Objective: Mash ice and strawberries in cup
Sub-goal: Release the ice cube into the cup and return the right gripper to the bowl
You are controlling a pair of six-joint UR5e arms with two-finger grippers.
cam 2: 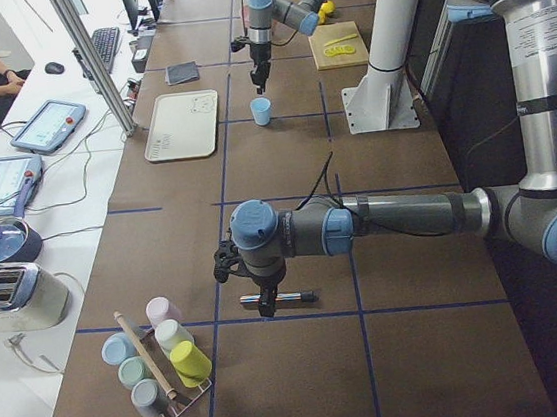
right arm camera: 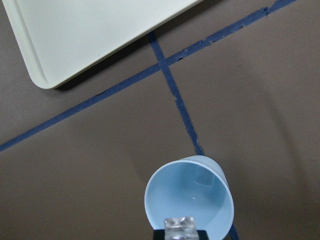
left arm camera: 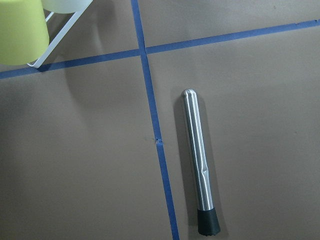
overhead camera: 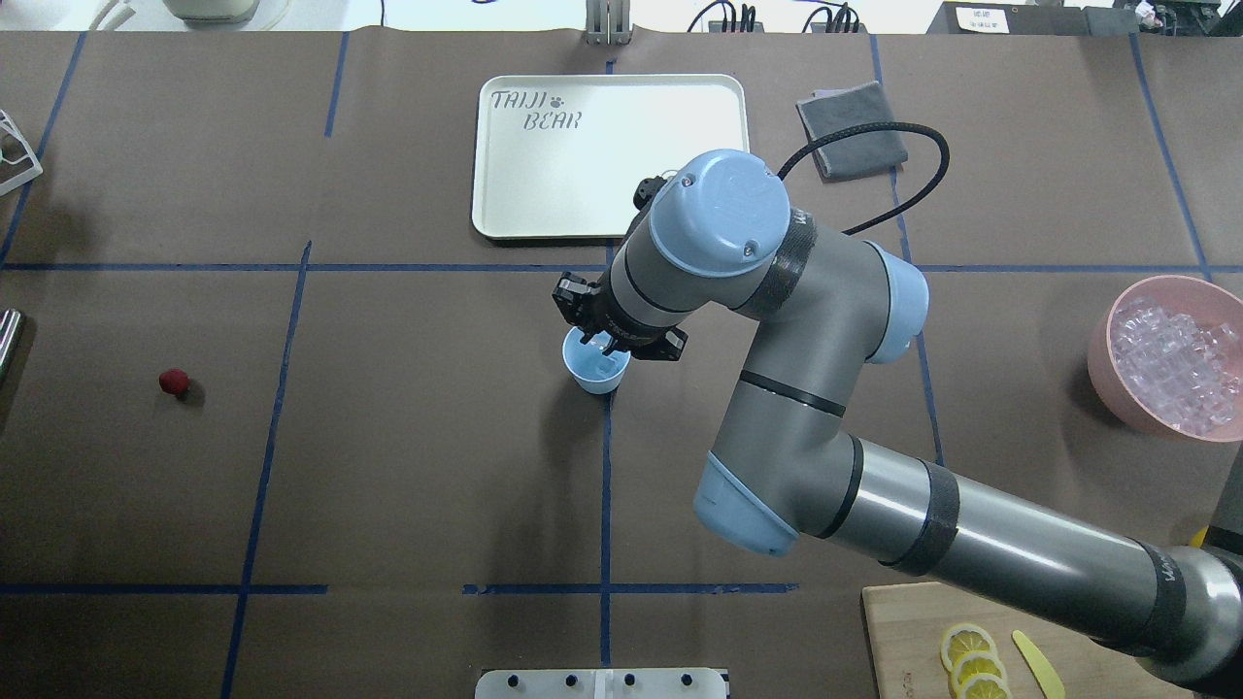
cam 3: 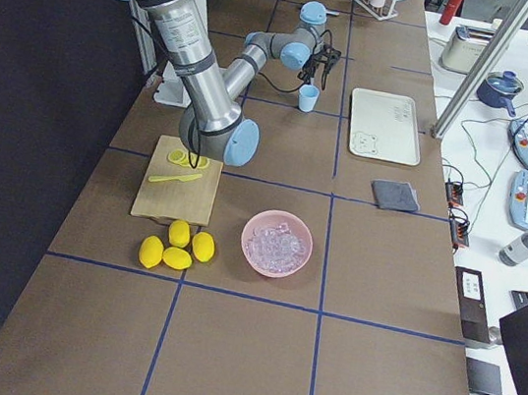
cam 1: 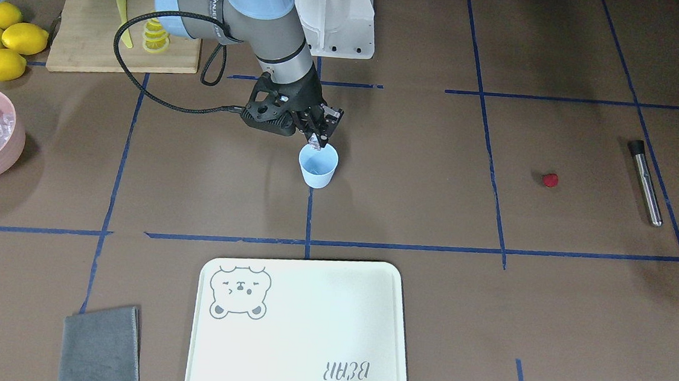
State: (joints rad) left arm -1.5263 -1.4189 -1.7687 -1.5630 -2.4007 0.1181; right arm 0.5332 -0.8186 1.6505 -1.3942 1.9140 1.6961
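The right gripper [cam 1: 319,143] hangs just over the pale blue cup [cam 1: 318,166] at the middle of the worktop, its fingers pinching one ice cube [right arm camera: 180,223] above the cup's mouth. The strawberry [cam 1: 550,180] lies toward the worktop's left end. The left gripper [cam 2: 261,306] hovers there over a steel muddler [left arm camera: 198,160], and its fingers stand wide open.

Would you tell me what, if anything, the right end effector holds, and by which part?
An ice cube, pinched by its sides, above the cup.
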